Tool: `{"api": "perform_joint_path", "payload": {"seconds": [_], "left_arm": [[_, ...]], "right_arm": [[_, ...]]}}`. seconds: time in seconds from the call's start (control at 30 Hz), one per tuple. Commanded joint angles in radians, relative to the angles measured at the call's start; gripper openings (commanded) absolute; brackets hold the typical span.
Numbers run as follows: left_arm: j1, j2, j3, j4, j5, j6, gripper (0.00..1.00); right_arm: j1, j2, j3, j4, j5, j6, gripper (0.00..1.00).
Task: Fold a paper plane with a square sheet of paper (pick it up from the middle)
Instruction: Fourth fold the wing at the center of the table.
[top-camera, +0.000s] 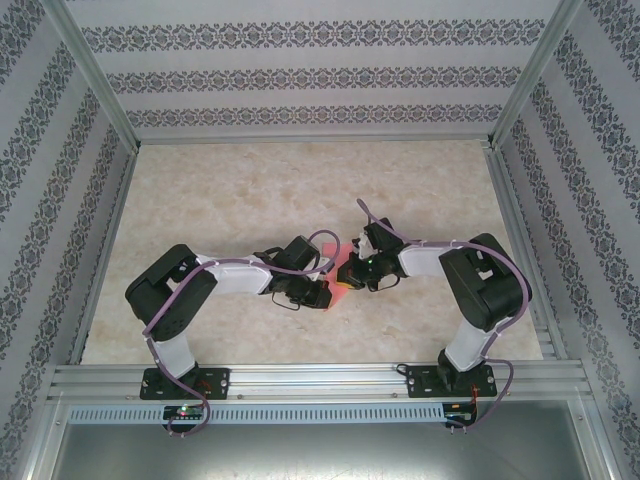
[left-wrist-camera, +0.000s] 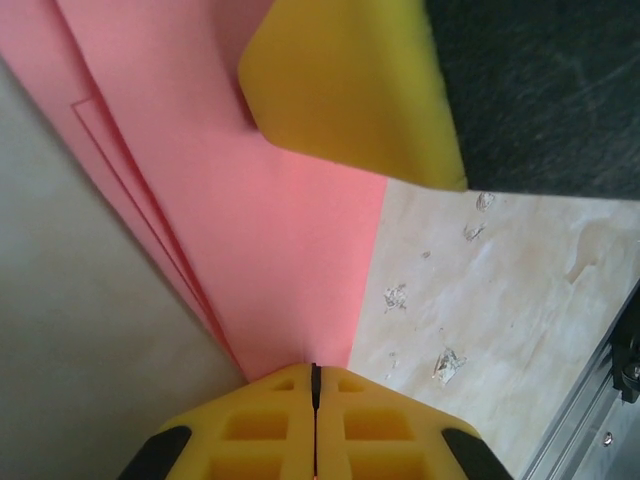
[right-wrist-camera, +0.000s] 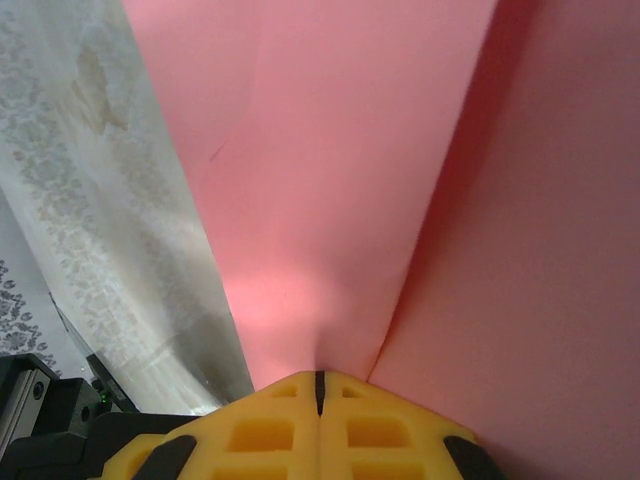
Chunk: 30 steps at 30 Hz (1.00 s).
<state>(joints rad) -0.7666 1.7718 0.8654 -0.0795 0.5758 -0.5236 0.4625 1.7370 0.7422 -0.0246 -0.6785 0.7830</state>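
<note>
From above, the thin pink-red sheet of paper (top-camera: 346, 262) sits between the left claw (top-camera: 326, 288) and the right claw (top-camera: 362, 270), which nearly meet.

At the left wrist, the left claw (left-wrist-camera: 314, 378) is clamped on the sheet (left-wrist-camera: 270, 250), and the folded layers fan out ahead of it. A yellow foam finger (left-wrist-camera: 350, 90) of the right claw lies farther ahead on the paper.

At the right wrist, the right claw (right-wrist-camera: 320, 382) is clamped on the sheet (right-wrist-camera: 330, 180), and a crease runs straight ahead from its tips.

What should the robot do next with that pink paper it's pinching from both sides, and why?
Probably ease the pink paper down flat onto the table, without letting go. The left gripper and right gripper are both shut on it, and it stands bent with a soft fold between them, so the crease likely needs pressing.
</note>
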Motion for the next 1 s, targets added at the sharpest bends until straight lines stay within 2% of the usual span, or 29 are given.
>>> {"api": "perform_joint_path", "payload": {"seconds": [0.0, 0.23, 0.67, 0.97], "left_arm": [[-0.020, -0.017, -0.039, -0.049, 0.024, -0.011, 0.10], [-0.048, -0.046, -0.072, -0.036, 0.030, -0.054, 0.11], [-0.072, -0.076, -0.110, -0.023, 0.077, -0.085, 0.11], [0.021, -0.201, -0.061, 0.104, 0.080, -0.141, 0.13]], "right_arm": [[0.004, 0.045, 0.014, -0.092, 0.089, -0.046, 0.02], [0.005, 0.048, 0.020, -0.182, 0.170, -0.072, 0.01], [0.008, 0.062, 0.005, -0.145, 0.157, -0.052, 0.01], [0.022, 0.045, -0.006, -0.099, 0.124, -0.032, 0.01]]}}
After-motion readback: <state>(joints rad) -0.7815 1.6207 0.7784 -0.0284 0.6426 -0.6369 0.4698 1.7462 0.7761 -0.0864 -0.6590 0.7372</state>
